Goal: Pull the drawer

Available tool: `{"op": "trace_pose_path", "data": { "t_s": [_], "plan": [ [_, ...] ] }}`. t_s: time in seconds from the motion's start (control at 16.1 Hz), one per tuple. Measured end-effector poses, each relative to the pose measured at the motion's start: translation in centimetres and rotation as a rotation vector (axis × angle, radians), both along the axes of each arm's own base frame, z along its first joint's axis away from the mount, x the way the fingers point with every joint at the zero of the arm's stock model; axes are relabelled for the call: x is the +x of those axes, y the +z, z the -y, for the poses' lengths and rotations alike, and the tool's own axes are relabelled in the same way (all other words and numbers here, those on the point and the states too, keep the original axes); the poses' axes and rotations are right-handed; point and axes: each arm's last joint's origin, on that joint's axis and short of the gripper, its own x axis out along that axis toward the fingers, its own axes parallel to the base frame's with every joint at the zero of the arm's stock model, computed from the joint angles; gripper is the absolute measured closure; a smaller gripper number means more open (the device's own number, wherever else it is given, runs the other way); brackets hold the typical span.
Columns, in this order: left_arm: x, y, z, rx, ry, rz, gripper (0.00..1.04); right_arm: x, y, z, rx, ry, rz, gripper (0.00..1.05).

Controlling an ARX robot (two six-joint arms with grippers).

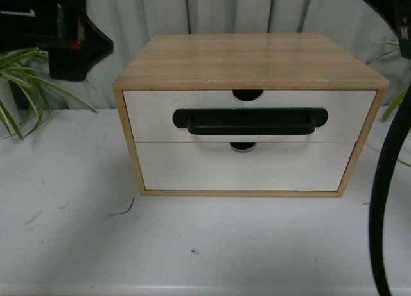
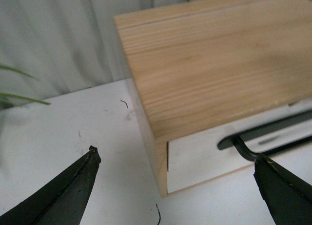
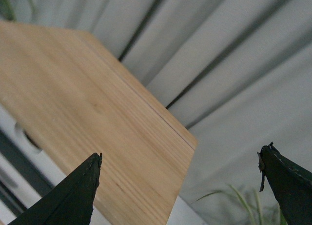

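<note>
A wooden cabinet [image 1: 250, 60] stands on the white table. Its upper drawer [image 1: 154, 111] has a white front, a long black bar handle [image 1: 250, 121] and a semicircular notch [image 1: 248, 94] in the top edge; it sits shut, flush with the frame. My left gripper [image 2: 175, 155] hangs open above the cabinet's left front corner, with the drawer front [image 2: 195, 159] and the handle's end [image 2: 263, 137] below it. My right gripper [image 3: 182, 152] is open and raised over the cabinet's top [image 3: 73, 112] near its right rear corner. Neither gripper touches anything.
Below the handled drawer is a plain white drawer front [image 1: 237, 169]. Plants stand at the left [image 1: 19, 84] and right [image 1: 395, 103], with a grey curtain [image 1: 225, 10] behind. A black cable [image 1: 384, 200] hangs at the right. The white table [image 1: 77, 238] stretches in front.
</note>
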Motion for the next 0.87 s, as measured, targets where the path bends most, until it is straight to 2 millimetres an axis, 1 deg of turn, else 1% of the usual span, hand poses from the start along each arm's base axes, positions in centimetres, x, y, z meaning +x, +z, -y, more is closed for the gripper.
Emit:
{"op": "trace_pose_path", "data": {
  "t_s": [0.06, 0.19, 0.31, 0.5, 0.56, 0.75, 0.87],
  "plan": [
    [0.4, 0.3, 0.9, 0.097, -0.072, -0.009, 0.07, 0.0, -0.3, -0.1, -0.158, 0.063, 0.031, 0.06],
    [1.0, 1.3, 2.8, 0.280, -0.236, -0.021, 0.07, 0.1, -0.6, 0.2, -0.417, 0.162, 0.087, 0.06],
    [1.3, 1.6, 4.6, 0.424, -0.406, -0.054, 0.07, 0.1, -1.3, 0.7, -0.659, 0.259, 0.110, 0.06],
    [1.8, 1.5, 6.8, 0.597, -0.585, -0.137, 0.07, 0.2, -1.9, 1.3, -0.903, 0.362, 0.106, 0.06],
    [2.1, 1.4, 7.4, 0.639, -0.616, -0.164, 0.07, 0.3, -2.1, 1.4, -0.925, 0.384, 0.079, 0.06],
    [3.0, -0.3, 9.5, 0.694, -0.686, -0.198, 0.07, 0.6, -4.2, 2.3, -0.943, 0.431, -0.050, 0.06],
    [3.5, -1.4, 10.9, 0.706, -0.701, -0.183, 0.07, 1.1, -4.9, 2.7, -0.943, 0.427, -0.074, 0.06]
  ]
}}
